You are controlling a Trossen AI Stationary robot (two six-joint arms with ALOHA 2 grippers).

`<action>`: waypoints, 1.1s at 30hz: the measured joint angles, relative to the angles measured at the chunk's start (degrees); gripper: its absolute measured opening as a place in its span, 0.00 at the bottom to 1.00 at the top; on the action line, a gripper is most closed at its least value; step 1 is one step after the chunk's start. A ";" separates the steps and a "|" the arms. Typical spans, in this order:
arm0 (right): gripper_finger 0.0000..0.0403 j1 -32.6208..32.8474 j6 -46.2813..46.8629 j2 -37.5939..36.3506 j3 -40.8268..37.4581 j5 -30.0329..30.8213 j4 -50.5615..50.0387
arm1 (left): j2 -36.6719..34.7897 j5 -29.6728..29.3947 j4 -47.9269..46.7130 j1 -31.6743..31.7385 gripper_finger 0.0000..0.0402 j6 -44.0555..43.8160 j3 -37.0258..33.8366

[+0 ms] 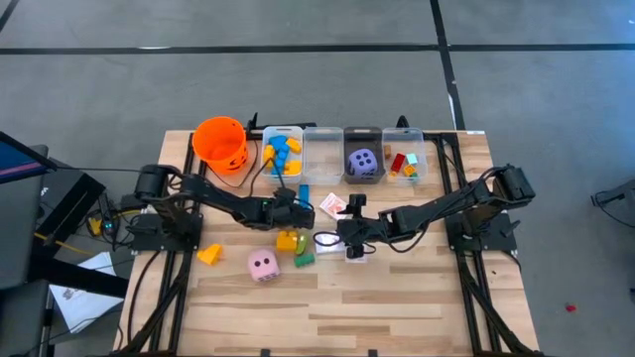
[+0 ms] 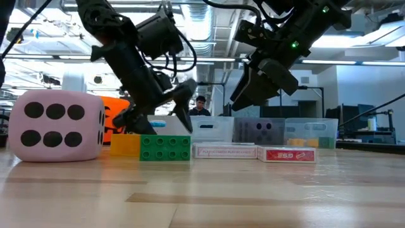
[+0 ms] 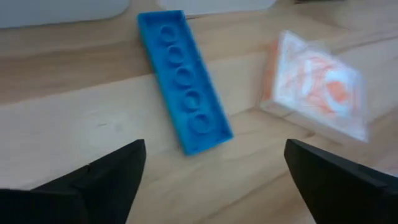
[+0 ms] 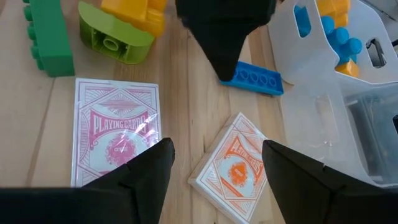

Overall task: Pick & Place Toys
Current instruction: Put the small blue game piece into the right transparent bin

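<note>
Seen from above, a wooden table (image 1: 397, 307) holds scattered toys, with an orange bucket (image 1: 219, 142) and a row of clear bins (image 1: 323, 156) along its far edge. The left gripper (image 3: 214, 168) hovers over a flat blue studded block (image 3: 183, 81), its two dark fingers spread wide and empty; the block lies flat on the wood just in front of the bins, beside an orange-and-white card pack (image 3: 314, 90). The step in hand appears to be picking up this blue block. To do it well, the fingers would likely need to straddle the block's narrow width, come down square to its long sides, and close low, since the piece is thin and could slip. The right gripper (image 4: 214, 165) hangs partly open and empty above a pink playing-card pack (image 4: 116, 129), near a green block (image 4: 48, 38). A pink die (image 1: 263, 265) rests closer to the table's front.
</note>
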 joint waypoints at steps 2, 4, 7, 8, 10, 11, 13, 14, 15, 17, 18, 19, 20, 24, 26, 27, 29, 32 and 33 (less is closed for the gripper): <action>0.61 0.00 0.01 0.00 0.00 0.00 0.02 | 1.52 -0.15 1.98 0.37 0.96 0.02 -0.01; 0.61 0.00 0.00 0.00 0.00 0.00 0.07 | 3.04 -0.57 3.28 0.78 0.97 0.12 0.03; 0.61 0.01 0.00 0.00 0.00 0.00 0.07 | 4.83 -1.53 5.85 1.29 0.97 0.30 0.29; 0.61 0.02 0.02 0.00 0.00 0.00 0.09 | 5.02 -1.37 6.18 1.52 0.96 0.23 0.30; 0.61 0.00 0.00 0.00 0.00 0.00 0.09 | 5.50 -1.30 6.27 1.85 0.96 0.14 0.30; 0.61 0.00 0.00 0.00 0.00 0.00 0.09 | 5.26 -1.22 6.04 1.96 0.96 0.05 0.30; 0.61 0.00 0.00 0.00 0.00 0.01 0.13 | 5.29 -0.78 5.72 2.14 0.96 -0.10 0.28; 0.61 0.00 0.00 0.00 0.00 0.00 0.09 | 5.29 -0.66 5.51 2.14 0.96 -0.11 0.26; 0.61 0.00 0.00 0.00 0.00 0.00 0.12 | 5.25 -0.60 5.15 2.14 0.96 -0.11 0.26; 0.61 0.00 0.00 0.00 0.00 0.01 0.20 | 5.27 -0.47 3.97 2.12 0.95 -0.13 0.26; 0.61 0.00 0.00 0.00 0.00 0.00 0.20 | 5.27 -0.36 3.09 2.05 0.95 -0.11 0.28; 0.61 0.00 0.00 0.00 0.00 0.02 0.20 | 5.27 -0.28 2.12 2.03 0.95 -0.03 0.32; 0.61 0.00 0.00 0.00 0.00 0.02 0.22 | 5.29 -0.05 1.25 2.01 0.95 0.06 0.37; 0.61 0.00 -0.01 0.00 0.00 0.02 0.22 | 5.27 0.86 -0.69 2.16 0.95 0.97 0.37; 0.61 -0.01 -0.02 0.00 0.00 0.02 0.22 | 5.27 0.95 -0.69 2.14 0.95 1.91 0.32; 0.61 -0.02 -0.02 0.00 0.00 0.02 0.22 | 5.27 1.02 -0.72 2.14 0.95 2.06 0.32; 0.61 -0.02 -0.02 0.00 0.00 0.02 0.22 | 5.29 1.08 -0.81 2.14 0.95 2.12 0.30; 0.61 -0.02 -0.02 0.00 0.00 0.02 0.24 | 5.29 1.16 -1.38 2.14 0.95 4.26 0.26; 0.61 -0.02 -0.04 0.00 0.00 0.02 0.22 | 5.29 1.20 -1.47 2.14 0.95 4.96 0.26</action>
